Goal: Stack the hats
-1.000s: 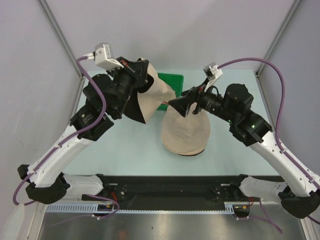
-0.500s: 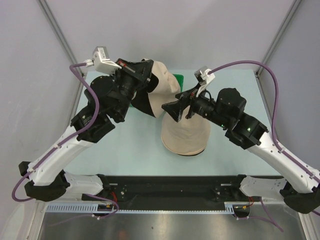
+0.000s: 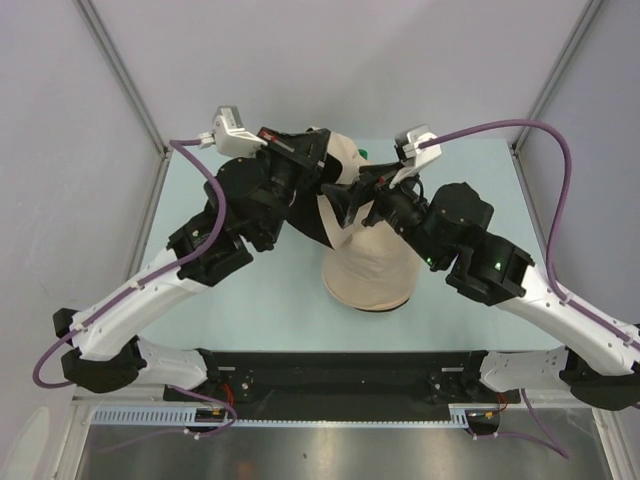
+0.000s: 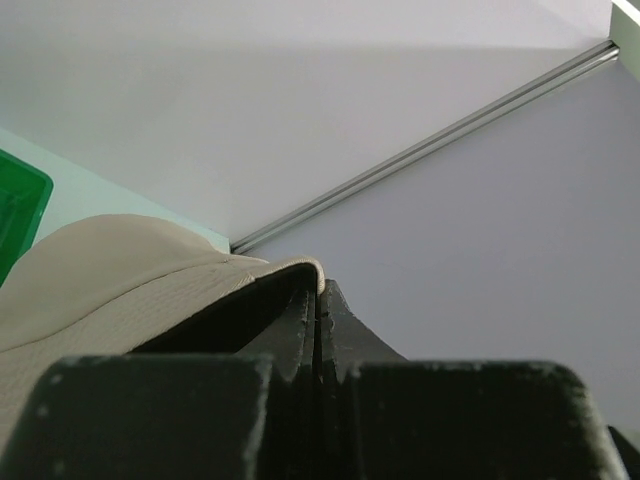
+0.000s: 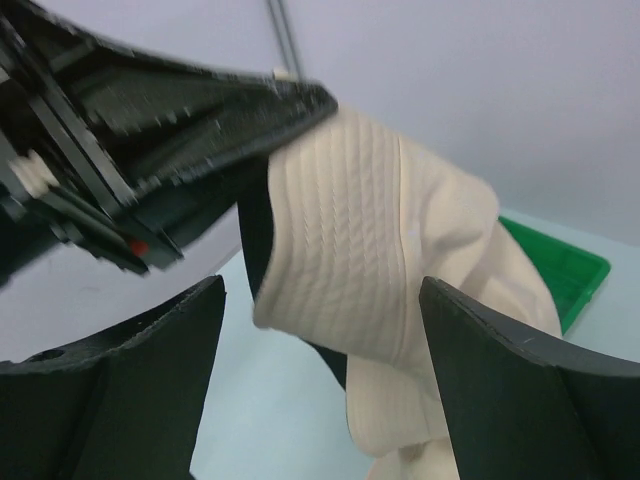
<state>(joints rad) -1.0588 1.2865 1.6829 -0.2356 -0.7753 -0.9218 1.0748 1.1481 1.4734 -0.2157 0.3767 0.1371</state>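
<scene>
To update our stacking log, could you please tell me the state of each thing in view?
Lifted hat: hanging by its brim.
Lower hat: lying on the table.
Left gripper: fingers shut on lifted hat's brim.
Right gripper: fingers open, holding nothing.
Green tray: mostly hidden behind hats.

Upper hat above lower hat on table, tray behind

Soft matt beige cloth hats, smooth green plastic tray

The pale green table carries a beige hat at its middle and a green tray behind it.
</scene>
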